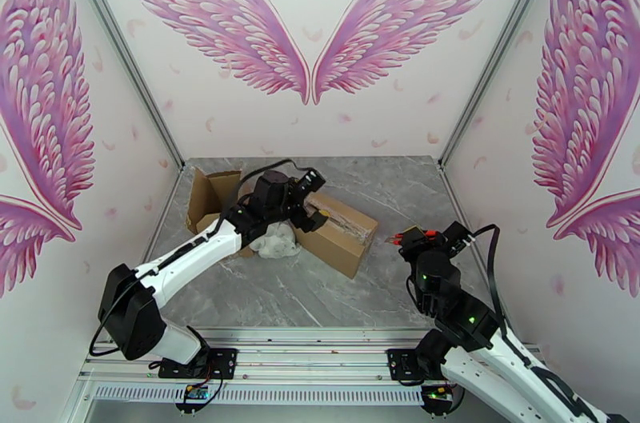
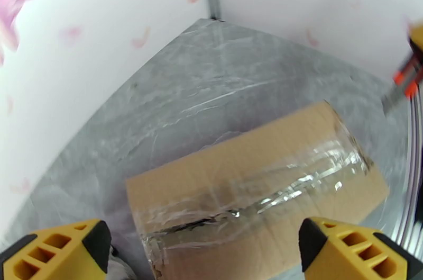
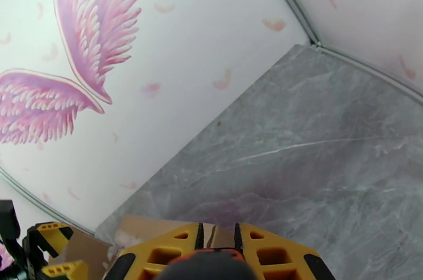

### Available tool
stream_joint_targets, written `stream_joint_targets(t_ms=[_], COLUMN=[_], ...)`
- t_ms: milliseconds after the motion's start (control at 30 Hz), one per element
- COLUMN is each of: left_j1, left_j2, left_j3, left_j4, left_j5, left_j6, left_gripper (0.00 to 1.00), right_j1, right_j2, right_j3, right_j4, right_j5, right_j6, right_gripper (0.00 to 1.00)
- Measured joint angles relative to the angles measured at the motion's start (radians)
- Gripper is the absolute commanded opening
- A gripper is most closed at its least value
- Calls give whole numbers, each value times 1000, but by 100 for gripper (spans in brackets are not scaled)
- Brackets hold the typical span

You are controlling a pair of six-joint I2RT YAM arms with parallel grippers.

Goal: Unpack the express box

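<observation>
The express box (image 1: pixel 340 234) is brown cardboard wrapped in clear tape and lies on the grey table, with another cardboard box standing open to its left. A crumpled white wad (image 1: pixel 276 242) rests on the table against the box's near side. My left gripper (image 1: pixel 314 199) hovers over the box's left part, open, with the taped top (image 2: pixel 254 186) between its yellow fingertips (image 2: pixel 58 254) and nothing held. To the right of the box, my right gripper (image 1: pixel 418 236) is shut on an orange-handled cutter (image 1: pixel 397 239), whose tip points toward the box; the pads (image 3: pixel 182 246) stand close together.
The grey marble table (image 1: pixel 320 297) is walled by white panels with pink wings on three sides. Metal corner posts (image 1: pixel 464 109) rise at the back. The arms' mounting rail (image 1: pixel 320 357) runs along the near edge.
</observation>
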Motion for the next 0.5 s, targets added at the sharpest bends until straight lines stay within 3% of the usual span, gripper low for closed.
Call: stream_joint_targets(t_ms=[200,500], left_j1=[-90,-169], left_j2=[40,163], left_j3=[-11,64], left_j4=[-51,-98], left_j5=[62,93], left_j6=[385,616], left_gripper=[99,99], right_j1=[0,-2], right_j2=[37,37], right_j3=[-44,-87], right_j4=[48,150], right_j5=[-15,-7], right_j6=[75,90], right_gripper=[0,0])
